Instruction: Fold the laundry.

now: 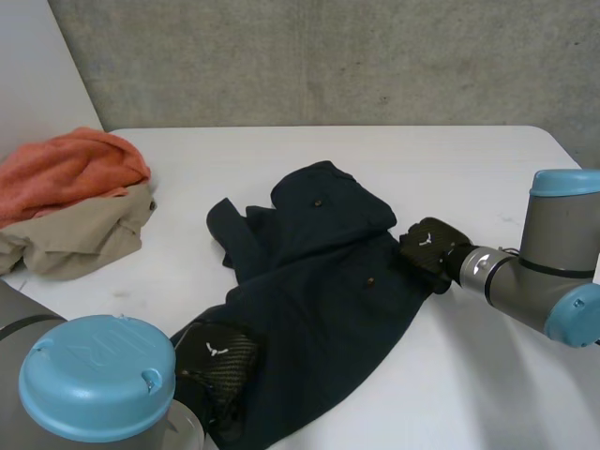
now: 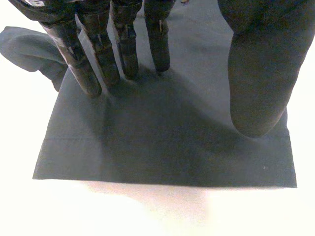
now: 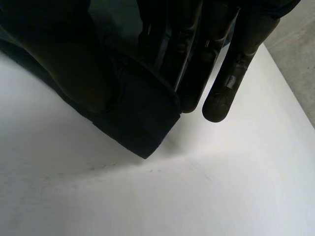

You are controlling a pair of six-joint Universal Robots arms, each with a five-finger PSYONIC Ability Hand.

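Dark navy trousers (image 1: 319, 281) lie spread across the middle of the white table (image 1: 487, 384). My left hand (image 1: 217, 361) rests on the near leg end. In the left wrist view its straight fingers (image 2: 98, 54) press the flat cloth just short of the hem (image 2: 162, 164), with the thumb (image 2: 258, 83) apart from them above the cloth. My right hand (image 1: 429, 246) is at the trousers' right edge, by the waist. In the right wrist view a thick folded corner of the cloth (image 3: 142, 118) is pinched between its thumb (image 3: 59, 64) and fingers (image 3: 226, 88).
A pile of laundry sits at the table's left: an orange cloth (image 1: 70, 169) on top of a beige one (image 1: 80, 239). The grey wall (image 1: 328, 56) runs behind the table's far edge. Bare table lies right of the trousers.
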